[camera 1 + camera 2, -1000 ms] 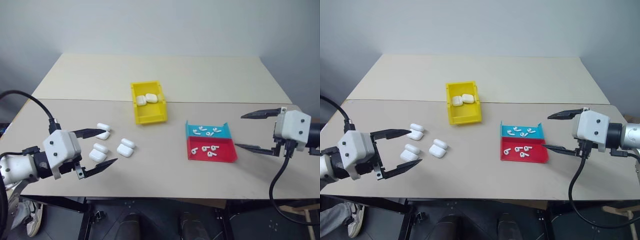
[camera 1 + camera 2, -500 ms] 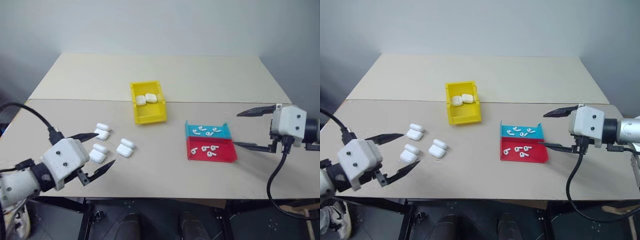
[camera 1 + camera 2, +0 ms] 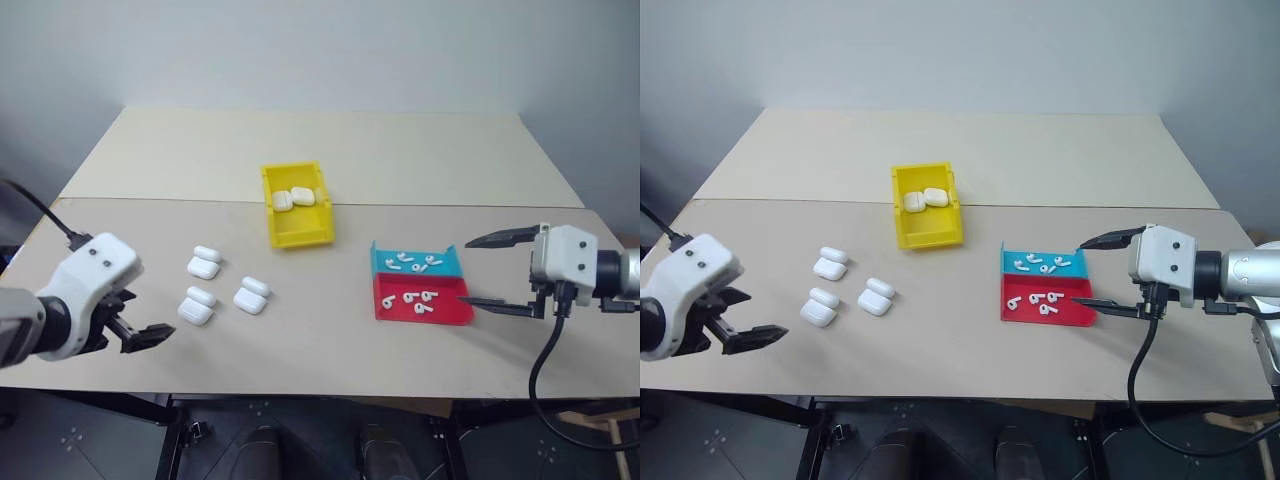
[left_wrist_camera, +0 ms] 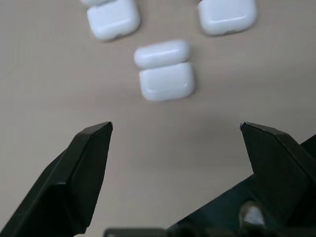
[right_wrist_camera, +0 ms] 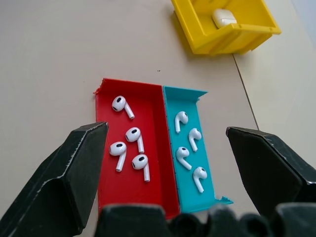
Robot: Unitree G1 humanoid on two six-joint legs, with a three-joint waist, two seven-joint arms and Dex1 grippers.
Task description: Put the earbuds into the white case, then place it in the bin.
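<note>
While two closed cases (image 3: 294, 198) already lie in the yellow bin (image 3: 283, 229) at the middle of the tabletop (image 3: 330, 150), we judge the job only partly done, because three more white cases sit out on the surface to our left and none of them has been filled yet. Those three lie open, lids folded back: one white case (image 3: 204, 262) farthest from us, a second (image 3: 196, 305) nearest our left hand (image 3: 128, 318), and a third (image 3: 250, 295) just beside it toward the middle. Our left hand hangs above the near left edge of the tabletop, fingers spread wide and gripping nothing; in its wrist view the nearest open case (image 4: 164, 70) lies ahead of the fingertips, apart from them. Our right hand (image 3: 497, 270) is likewise spread open and empty, poised beside the two shallow trays with its fingers flanking them at a short remove. The earbuds (image 3: 412, 299) are still loose: four in the red tray (image 3: 448, 312) and four more in the blue tray (image 3: 442, 268) that adjoins it on the far side, as the right wrist view shows. What remains for this round, as we read it, is to lift earbuds from the trays, seat them in one open case, shut its lid, and carry it over to the bin beside the two already there.
</note>
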